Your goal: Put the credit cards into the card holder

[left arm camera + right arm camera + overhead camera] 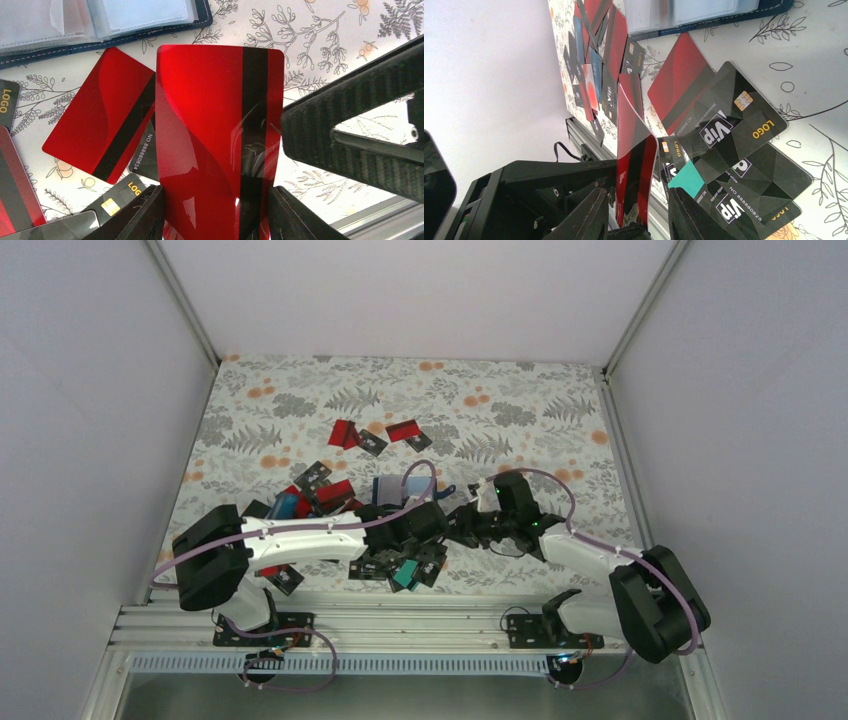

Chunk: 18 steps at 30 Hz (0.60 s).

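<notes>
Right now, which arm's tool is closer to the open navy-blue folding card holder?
About equally close. The left tool sits just nearside of the navy-blue folding card holder, pinching a glossy red plastic card; the right tool stands right beside the left one.

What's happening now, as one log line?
left gripper: holds red card | right gripper: around same card | card holder: open

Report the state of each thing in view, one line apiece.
card holder, open, lying flat, clear sleeves showing.
held red card, in the air, stripe side showing.
left pincer, shut on the held red card.
right pincer, fingers either side of that card, grip unclear.
loose red card, lying flat, stripe up.
</notes>
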Available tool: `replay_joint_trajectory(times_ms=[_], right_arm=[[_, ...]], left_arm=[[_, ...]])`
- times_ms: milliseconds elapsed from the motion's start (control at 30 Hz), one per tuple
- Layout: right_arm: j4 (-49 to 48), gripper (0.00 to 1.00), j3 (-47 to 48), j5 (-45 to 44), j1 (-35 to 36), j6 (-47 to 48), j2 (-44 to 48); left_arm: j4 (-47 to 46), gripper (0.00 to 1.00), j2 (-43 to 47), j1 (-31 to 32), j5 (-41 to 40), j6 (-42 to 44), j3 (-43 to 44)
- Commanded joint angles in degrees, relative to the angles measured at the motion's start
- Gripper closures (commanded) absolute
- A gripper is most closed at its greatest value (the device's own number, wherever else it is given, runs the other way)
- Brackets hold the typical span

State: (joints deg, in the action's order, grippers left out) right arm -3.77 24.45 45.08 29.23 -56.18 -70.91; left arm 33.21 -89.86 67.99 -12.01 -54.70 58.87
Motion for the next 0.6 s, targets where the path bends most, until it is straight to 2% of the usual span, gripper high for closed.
replay_joint_trajectory(times_ms=[0,567], right_arm=[[-2.75,0.67,0.07,1.22,0.71,-1.43,-1.12],[-6.83,0.81,0.24,2.35,2.49,-3.36,-2.81]], left_arm=[[-0.86,0.51,1.94,-0.05,-0.16,-0.17,0.76],[-1.57,0.51,2.83,-0.09,-0.34,-0.41,0.81]])
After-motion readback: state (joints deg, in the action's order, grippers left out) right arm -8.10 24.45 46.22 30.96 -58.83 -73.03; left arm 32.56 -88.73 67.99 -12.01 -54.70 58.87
